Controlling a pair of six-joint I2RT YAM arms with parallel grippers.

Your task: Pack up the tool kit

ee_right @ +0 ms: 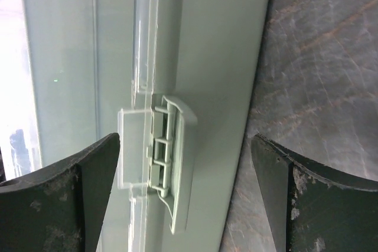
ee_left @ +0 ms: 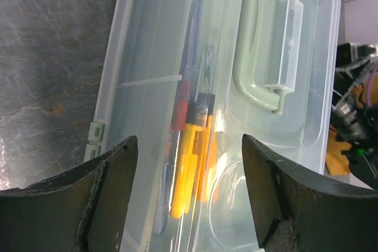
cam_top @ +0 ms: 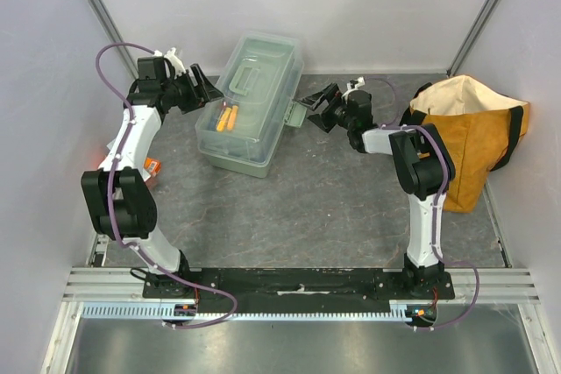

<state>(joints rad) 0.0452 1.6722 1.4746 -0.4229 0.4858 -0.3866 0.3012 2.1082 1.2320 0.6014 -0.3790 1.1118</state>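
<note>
The pale green rectangular plastic toolbox (cam_top: pixel 250 107) with its translucent lid lies toward 11 o'clock on the grey stone-patterned tabletop (cam_top: pixel 307 208). Its long axis runs from 1 o'clock to 7 o'clock. The lid is down. Through it, the left wrist view shows slim yellow-and-red-handled hand tools (ee_left: pixel 189 163) lying side by side in the tray. The moulded green carrying handle (ee_left: pixel 266 45) lies flat in its recess at the lid's middle.

On the box's 3 o'clock side, a small green clip latch (ee_right: pixel 171 163) stands out from the wall. It looks swung out rather than snapped shut, so fastening it is probably the step left.

I judge the box to be light and stiff. Its walls are thin and smooth and would slip under a side pinch, and the lid would likely flex. The loose tools would slide if it tipped. The handle's bar is the sound place to lift from, and the latch wants a push on its outer flap, with the box braced on the far side.

The left end effector (cam_top: pixel 203 89) sits at the box's 10 o'clock side, its fingers spread wide over the lid with nothing held. The right end effector (cam_top: pixel 317 104) sits at 3 o'clock, also spread and holding nothing, with the latch framed between its fingers.

An orange-tan fabric bag with black straps (cam_top: pixel 469 137) stands well apart at the tabletop's 3 o'clock edge.
</note>
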